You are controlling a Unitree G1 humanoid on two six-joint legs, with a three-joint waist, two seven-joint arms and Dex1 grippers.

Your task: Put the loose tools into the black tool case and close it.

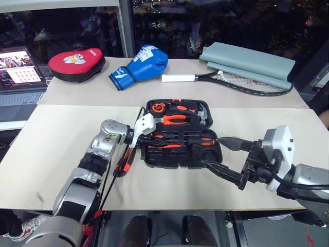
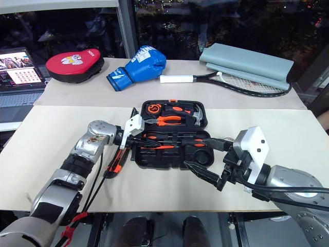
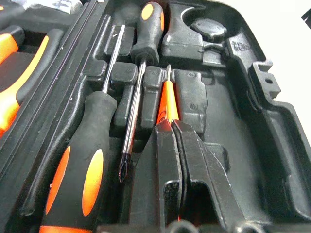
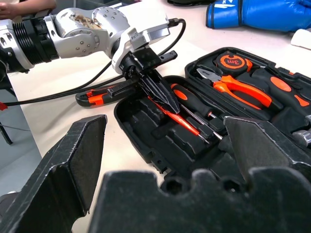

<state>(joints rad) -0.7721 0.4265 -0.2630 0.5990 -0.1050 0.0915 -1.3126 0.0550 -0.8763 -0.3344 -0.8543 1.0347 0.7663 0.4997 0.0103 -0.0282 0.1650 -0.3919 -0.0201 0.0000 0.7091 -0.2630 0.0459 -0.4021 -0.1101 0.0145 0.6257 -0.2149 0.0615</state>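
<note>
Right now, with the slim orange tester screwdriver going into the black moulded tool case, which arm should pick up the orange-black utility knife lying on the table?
Probably the left. The left gripper is shut on the tester screwdriver over the case; the knife lies beside that arm. The open right gripper hangs on the case's right side.

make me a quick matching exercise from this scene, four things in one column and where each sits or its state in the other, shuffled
Things:
1. utility knife
2. slim orange tester screwdriver
3. pliers
4. right gripper

States:
A. in the far half of the black tool case
B. held in the shut left gripper
C. on the table left of the case
D. open, empty

Pairs: 1-C, 2-B, 3-A, 4-D
</note>
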